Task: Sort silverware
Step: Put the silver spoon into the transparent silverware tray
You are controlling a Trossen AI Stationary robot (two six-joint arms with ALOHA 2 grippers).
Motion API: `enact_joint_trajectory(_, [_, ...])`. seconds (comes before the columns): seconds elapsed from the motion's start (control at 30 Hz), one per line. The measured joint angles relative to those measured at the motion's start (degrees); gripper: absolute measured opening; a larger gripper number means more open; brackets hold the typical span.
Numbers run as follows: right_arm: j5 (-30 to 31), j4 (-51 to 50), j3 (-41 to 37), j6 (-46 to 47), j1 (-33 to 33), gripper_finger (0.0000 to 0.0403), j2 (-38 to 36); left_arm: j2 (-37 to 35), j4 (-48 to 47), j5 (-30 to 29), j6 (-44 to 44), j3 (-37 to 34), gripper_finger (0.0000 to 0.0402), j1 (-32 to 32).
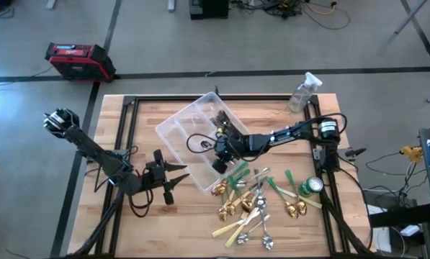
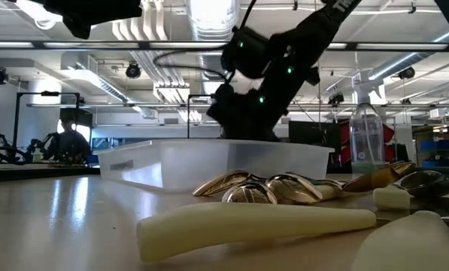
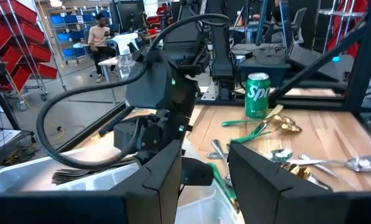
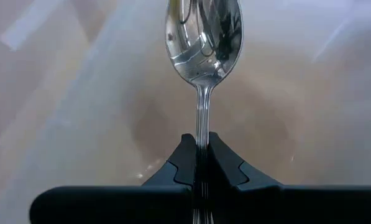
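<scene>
A shiny silver spoon is pinched by its handle in the right claw, held over the clear tray at the tray's right side. Much of the other silverware lies heaped on the worktop at the tray's front right, but some dark forks are already in the tray. The left claw waits near the tray's left edge, fingers apart and holding nothing.

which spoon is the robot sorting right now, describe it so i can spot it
Find the clear plastic tray near the middle of the wooden table. The right gripper hangs over the tray's near corner, shut on a shiny silver spoon by its thin handle, bowl pointing away from the fingers. Unlike the gold spoons and green-handled pieces lying loose on the table, it is held up off the wood.
</scene>
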Motion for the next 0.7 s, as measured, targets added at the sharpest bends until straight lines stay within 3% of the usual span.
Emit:
enact_joint_trajectory(0.2, [-0.68, -0.76, -0.15, 0.31, 0.11, 0.0019, 0.24, -0.22, 0.04, -0.23, 1.11, -0.01, 0.0119, 0.12])
enact_joint_trajectory(0.47, [-2.23, -3.89, -0.15, -4.35, 1.23, 0.0114, -5.61, -1.91, 0.14, -0.30, 5.14, 0.71, 0.0119, 0.12])
enact_joint_trajectory(0.7, [-1.91, -16.78, -0.13, -8.89, 4.82, 0.0177, -15.85, -3.60, -0.04, -0.28, 7.64, 1.28, 0.0119, -0.04])
